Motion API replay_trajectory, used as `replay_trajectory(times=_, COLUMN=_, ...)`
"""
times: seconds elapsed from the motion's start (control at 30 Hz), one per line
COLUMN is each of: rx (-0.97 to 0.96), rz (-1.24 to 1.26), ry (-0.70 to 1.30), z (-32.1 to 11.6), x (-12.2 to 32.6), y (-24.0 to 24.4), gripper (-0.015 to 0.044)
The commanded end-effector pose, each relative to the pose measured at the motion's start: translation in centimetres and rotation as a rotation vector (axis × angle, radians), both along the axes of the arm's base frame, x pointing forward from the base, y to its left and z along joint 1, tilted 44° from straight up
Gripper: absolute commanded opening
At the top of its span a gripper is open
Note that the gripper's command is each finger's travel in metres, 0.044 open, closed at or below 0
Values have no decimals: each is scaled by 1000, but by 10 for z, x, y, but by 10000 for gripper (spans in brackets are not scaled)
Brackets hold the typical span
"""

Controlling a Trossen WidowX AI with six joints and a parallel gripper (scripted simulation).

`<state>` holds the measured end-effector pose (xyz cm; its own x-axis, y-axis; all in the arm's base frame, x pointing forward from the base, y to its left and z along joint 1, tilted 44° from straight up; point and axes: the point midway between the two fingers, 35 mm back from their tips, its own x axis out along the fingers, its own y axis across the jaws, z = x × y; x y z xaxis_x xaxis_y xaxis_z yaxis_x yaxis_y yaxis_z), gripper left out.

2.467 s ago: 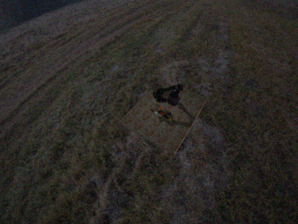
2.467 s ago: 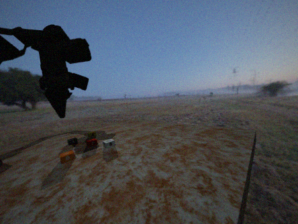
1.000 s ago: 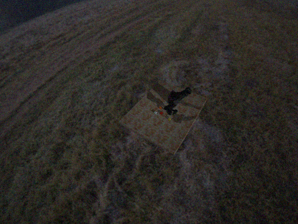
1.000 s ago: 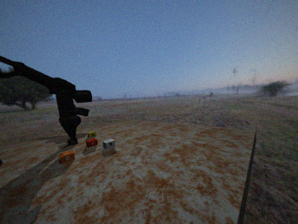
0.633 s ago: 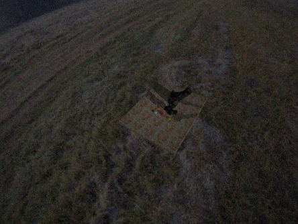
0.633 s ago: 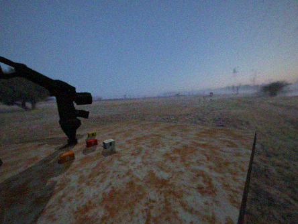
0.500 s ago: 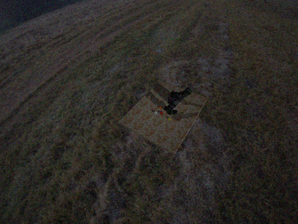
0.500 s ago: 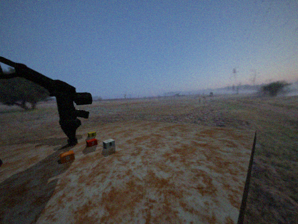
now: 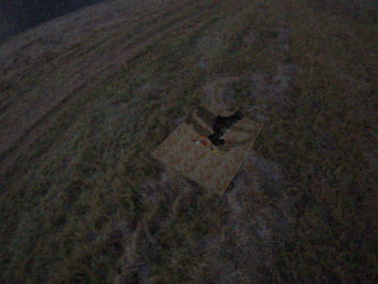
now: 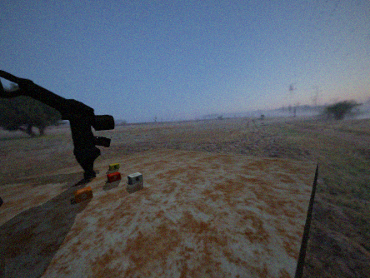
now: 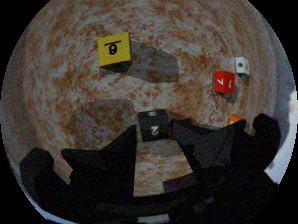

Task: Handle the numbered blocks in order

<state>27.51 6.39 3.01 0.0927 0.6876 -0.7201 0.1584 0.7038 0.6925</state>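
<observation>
claw low, fingers either side of the black 2 block, closed grip or slight gap impossible to tell

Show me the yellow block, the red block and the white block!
Yellow block point(image 11: 113, 50): wrist view, on its numbered face.
Red block point(image 10: 113, 177) point(image 11: 224, 82): exterior and wrist views, on its front.
White block point(image 10: 135, 179): exterior view, on its front.
</observation>
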Motion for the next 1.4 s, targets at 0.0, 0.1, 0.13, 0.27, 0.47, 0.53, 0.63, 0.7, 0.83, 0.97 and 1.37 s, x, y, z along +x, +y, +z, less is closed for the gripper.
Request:
replay_trajectory(times=0.0, rx=5, rz=-3, ry=4, z=0, x=0, y=1, gripper=120)
replay_trajectory(times=0.1, rx=5, rz=-3, ry=4, z=0, x=0, y=1, gripper=120)
replay_trajectory(times=0.13, rx=5, rz=-3, ry=4, z=0, x=0, y=1, gripper=120)
replay_trajectory(times=0.27, rx=5, rz=-3, ry=4, z=0, x=0, y=1, gripper=120)
replay_trajectory(times=0.47, rx=5, rz=-3, ry=4, z=0, x=0, y=1, gripper=120)
replay_trajectory(times=0.53, rx=5, rz=-3, ry=4, z=0, x=0, y=1, gripper=120)
replay_trajectory(times=0.63, rx=5, rz=-3, ry=4, z=0, x=0, y=1, gripper=120)
replay_trajectory(times=0.7, rx=5, rz=-3, ry=4, z=0, x=0, y=1, gripper=120)
replay_trajectory(times=0.83, rx=5, rz=-3, ry=4, z=0, x=0, y=1, gripper=120)
replay_trajectory(times=0.97, rx=4, rz=-3, ry=4, z=2, x=0, y=-2, gripper=120)
replay_trajectory(times=1.37, rx=4, rz=-3, ry=4, z=10, x=-1, y=-10, gripper=120)
